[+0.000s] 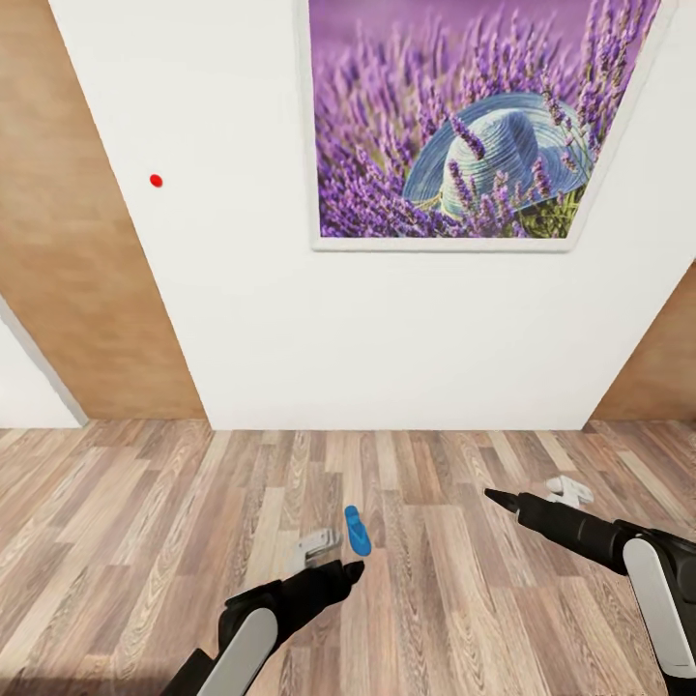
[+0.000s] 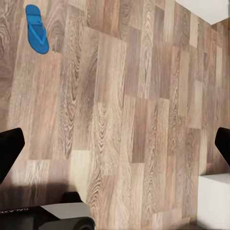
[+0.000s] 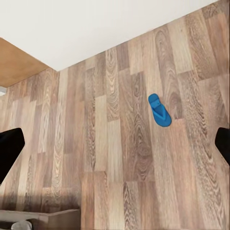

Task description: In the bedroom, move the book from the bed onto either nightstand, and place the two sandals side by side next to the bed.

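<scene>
One bright blue sandal (image 1: 357, 530) lies flat on the wood-plank floor, a short way in front of the white wall. My left gripper (image 1: 348, 572) hovers just short of it, open and empty; in the left wrist view the sandal (image 2: 37, 28) is off to one side of the open gripper (image 2: 115, 148). My right gripper (image 1: 501, 499) is held out further right, open with nothing in it, and in its wrist view the sandal (image 3: 159, 109) lies ahead of that gripper (image 3: 115, 148). The book, the bed and the nightstand are out of view.
A white wall (image 1: 290, 319) with a large lavender-and-hat picture (image 1: 464, 126) stands straight ahead. Brown wooden panels flank it at left (image 1: 87, 290) and right (image 1: 657, 367). Wood-plank floor (image 1: 145, 522) spreads to both sides.
</scene>
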You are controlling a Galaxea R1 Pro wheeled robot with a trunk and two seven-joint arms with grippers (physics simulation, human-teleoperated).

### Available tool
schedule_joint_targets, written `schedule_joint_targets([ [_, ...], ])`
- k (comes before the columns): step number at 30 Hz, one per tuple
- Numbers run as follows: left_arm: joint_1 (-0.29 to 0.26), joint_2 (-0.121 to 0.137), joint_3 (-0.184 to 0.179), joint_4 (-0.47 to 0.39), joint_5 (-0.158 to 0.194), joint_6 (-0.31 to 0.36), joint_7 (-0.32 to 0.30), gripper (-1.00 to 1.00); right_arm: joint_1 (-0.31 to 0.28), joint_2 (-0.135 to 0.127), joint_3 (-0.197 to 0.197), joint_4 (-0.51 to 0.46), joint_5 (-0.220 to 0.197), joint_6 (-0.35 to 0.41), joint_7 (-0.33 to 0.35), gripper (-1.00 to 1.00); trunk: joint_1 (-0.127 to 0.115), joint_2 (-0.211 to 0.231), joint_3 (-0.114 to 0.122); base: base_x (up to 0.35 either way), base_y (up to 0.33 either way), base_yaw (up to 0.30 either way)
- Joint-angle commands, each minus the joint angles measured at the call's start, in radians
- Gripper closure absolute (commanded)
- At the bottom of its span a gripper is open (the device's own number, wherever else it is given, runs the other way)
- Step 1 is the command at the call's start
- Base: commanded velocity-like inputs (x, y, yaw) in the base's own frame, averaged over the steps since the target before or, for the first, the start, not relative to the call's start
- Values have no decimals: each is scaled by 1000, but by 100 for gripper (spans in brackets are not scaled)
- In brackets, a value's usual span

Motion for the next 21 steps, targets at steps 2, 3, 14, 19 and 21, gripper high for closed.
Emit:
schedule_joint_targets([
  [2, -1, -2, 0, -1, 7, 1, 10, -100, -1, 0, -1, 0, 9, 4, 10, -100, 1, -2, -2, 131, -84, -266],
  [3, -1, -2, 0, -1, 7, 1, 10, -100, -1, 0, -1, 0, 9, 4, 10, -100, 1, -2, -2, 117, -74, -268],
  [14, -1, -4, 0, -1, 2, 1, 10, -100, -1, -4, -1, 0, 8, 4, 10, -100, 1, -2, -2, 54, -34, -278],
  [19, -1, -4, 0, -1, 1, 1, 10, -100, -1, -4, -1, 0, 8, 4, 10, -100, 1, -2, -2, 18, -11, -284],
  [21, -1, -4, 0, -1, 1, 1, 10, -100, -1, -4, -1, 0, 8, 4, 10, -100, 1, -2, -2, 10, -6, -285],
])
